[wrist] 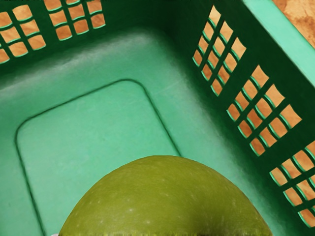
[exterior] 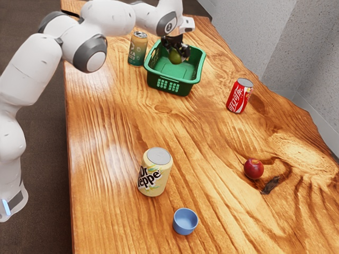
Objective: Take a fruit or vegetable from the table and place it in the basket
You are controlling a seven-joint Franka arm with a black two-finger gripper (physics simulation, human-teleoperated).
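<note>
The black gripper (exterior: 177, 50) has its fingers clamped on a green apple (exterior: 176, 56). The apple is over the floor of the green basket (exterior: 170, 87), at the table's far end. A red can (exterior: 239, 96) and a red fruit (exterior: 253, 169) are on the exterior view's right. A blue cup (exterior: 185, 222) is near.
</note>
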